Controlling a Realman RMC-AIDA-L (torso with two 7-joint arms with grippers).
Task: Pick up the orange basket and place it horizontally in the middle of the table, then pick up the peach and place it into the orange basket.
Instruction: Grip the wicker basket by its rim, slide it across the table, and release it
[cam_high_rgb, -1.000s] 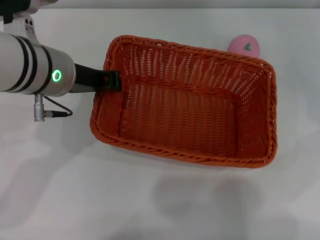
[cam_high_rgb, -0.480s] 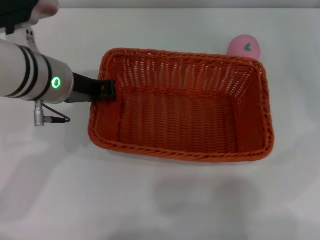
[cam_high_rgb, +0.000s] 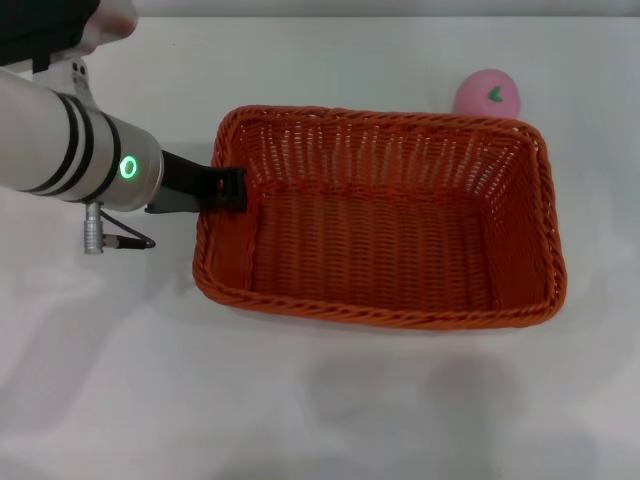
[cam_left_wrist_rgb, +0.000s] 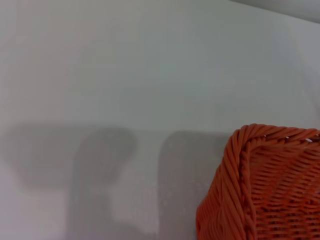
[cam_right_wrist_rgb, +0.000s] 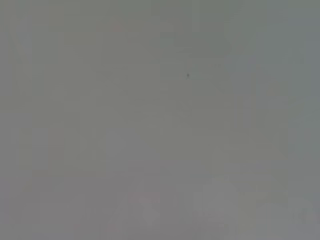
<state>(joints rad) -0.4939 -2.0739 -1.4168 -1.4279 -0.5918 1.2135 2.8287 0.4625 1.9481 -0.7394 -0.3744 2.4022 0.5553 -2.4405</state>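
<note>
Across the whole head view you have the table (cam_high_rgb: 330, 400), a plain white, smooth top with soft grey shadows on it and a pale band at its far edge; beyond that the room cannot be made out.

On it, near the middle, lies the orange basket (cam_high_rgb: 380, 235), by far the biggest thing you see. It is rectangular, woven in a wicker pattern, with a braided rim and sides that slope inward to a flat bottom. Its long side runs across your view, nearly level, the right end a little nearer to you. In the left wrist view one braided corner of it (cam_left_wrist_rgb: 260, 190) shows against the white top, with grey shadows beside it.

Your left arm (cam_high_rgb: 70, 150) comes in from the left, a pale cylinder with black rings and a green light, a small cable plug hanging under it. At its end the left gripper (cam_high_rgb: 225, 188) sits on the basket's left short rim, its dark fingers (cam_high_rgb: 200, 185) clamped on that edge, one tip just inside the wall.

Smallest is the peach (cam_high_rgb: 487, 93), a round pink ball with a tiny green leaf mark. It rests on the table just behind the basket's far right corner, outside the basket.

Your right gripper shows in none of the views; the right wrist view is a flat grey blur.
</note>
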